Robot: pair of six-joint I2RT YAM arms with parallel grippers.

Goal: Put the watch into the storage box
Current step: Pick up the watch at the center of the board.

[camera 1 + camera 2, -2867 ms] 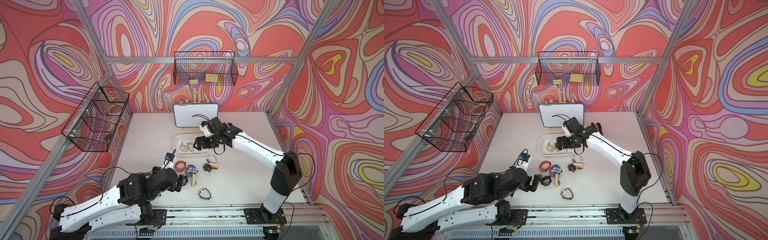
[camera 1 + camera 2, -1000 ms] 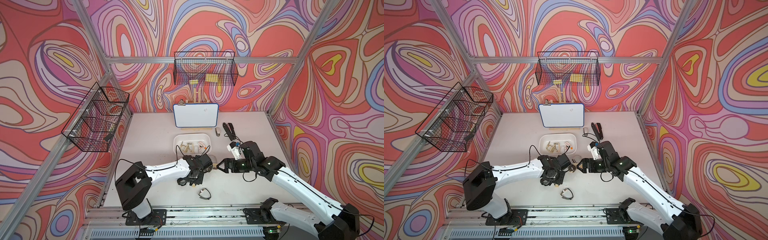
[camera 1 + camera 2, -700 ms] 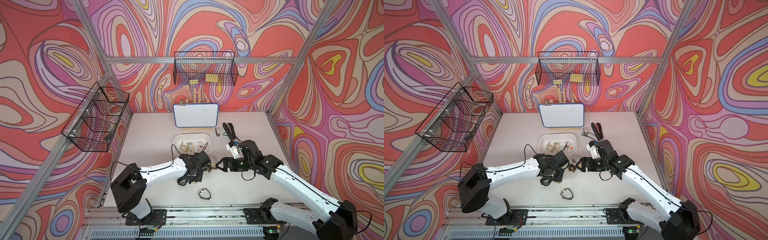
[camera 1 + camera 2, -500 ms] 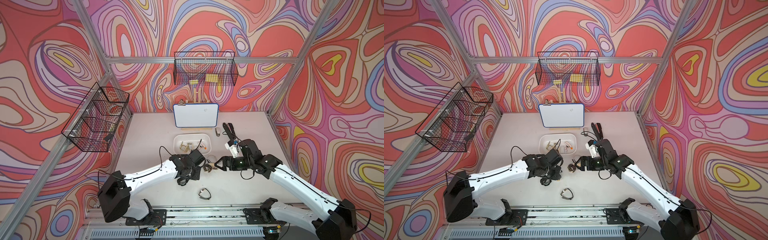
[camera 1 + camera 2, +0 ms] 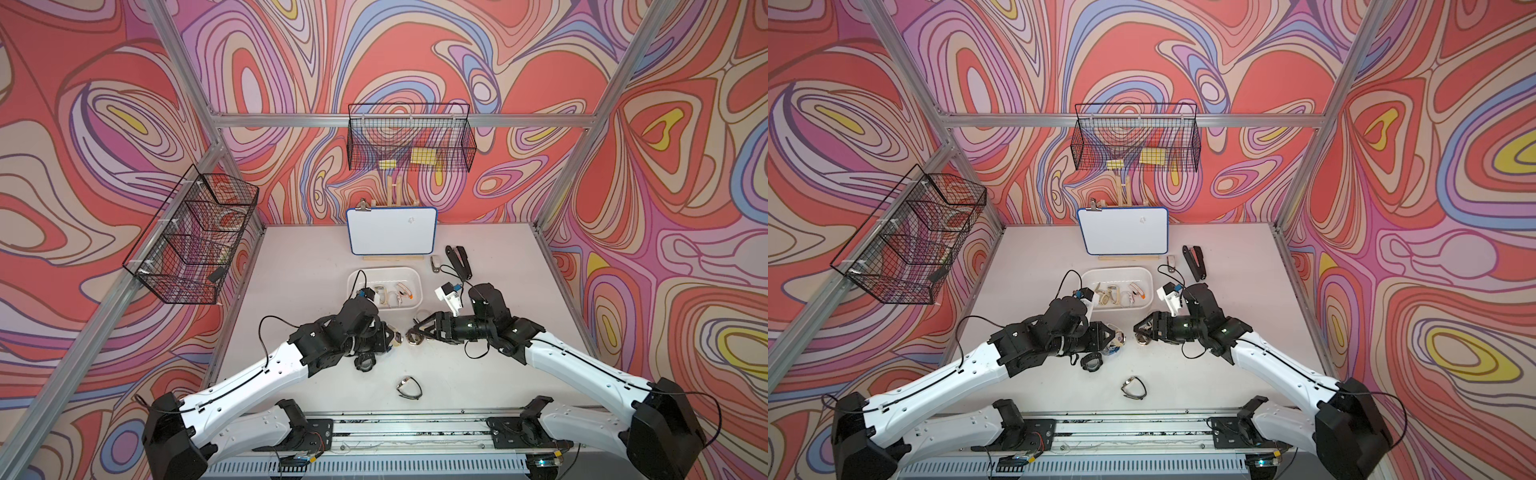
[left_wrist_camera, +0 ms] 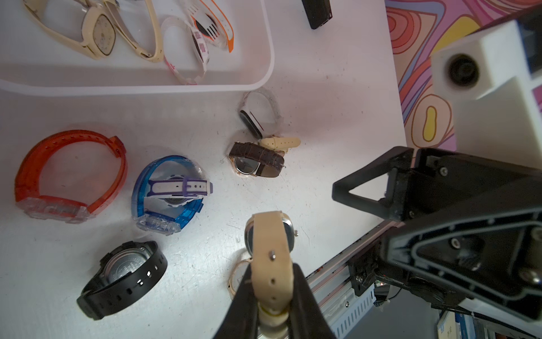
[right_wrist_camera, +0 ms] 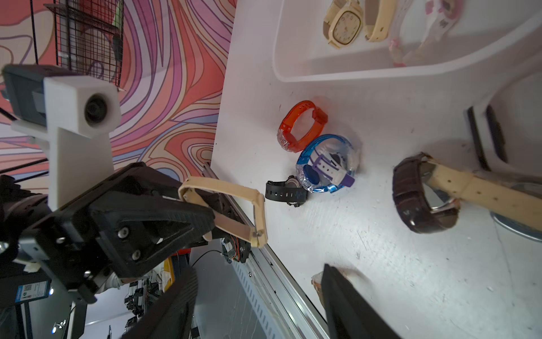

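While the left gripper (image 6: 271, 283) pinches the beige strap of the watch (image 6: 268, 243) tight between its jaws, the watch sits outside the storage box (image 5: 384, 270), on the box's near side. It faces the right gripper (image 7: 258, 271), whose jaws stand spread with nothing between them. Around them on the table (image 5: 299, 257) lie a brown-strapped watch (image 6: 256, 160) just ahead of the right gripper, a blue watch (image 6: 167, 190), a red watch (image 6: 70, 176) and a black watch (image 6: 123, 278), while several pale watches (image 6: 99, 29) lie inside the box.
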